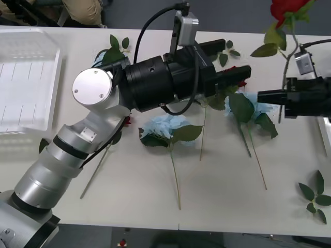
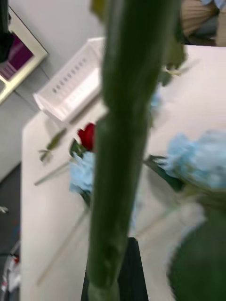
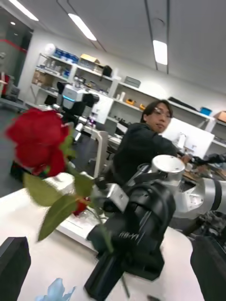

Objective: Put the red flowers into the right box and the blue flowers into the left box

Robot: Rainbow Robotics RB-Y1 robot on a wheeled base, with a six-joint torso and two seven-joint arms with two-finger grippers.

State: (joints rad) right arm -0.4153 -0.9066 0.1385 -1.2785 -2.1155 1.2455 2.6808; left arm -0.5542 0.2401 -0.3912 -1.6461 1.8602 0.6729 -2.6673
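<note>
The right gripper (image 1: 261, 96) is clamped on the thin stem of a red rose (image 1: 287, 10) and holds it raised above the bench's (image 1: 217, 186) right far corner, the bloom up at the top and the leaves hanging free. The left gripper (image 1: 243, 75) reaches over the middle of the bench with its black fingers (image 1: 234, 76) parted and nothing between them. Two blue flowers (image 1: 164, 126) lie near the bench's middle, stems pointing to its near edge; the left box (image 1: 31, 51) stands at the far left corner. These flowers look very light and limp (the heads would crush easily), so I would judge the mid-stem the safest hold, since leaves could slip or tear
</note>
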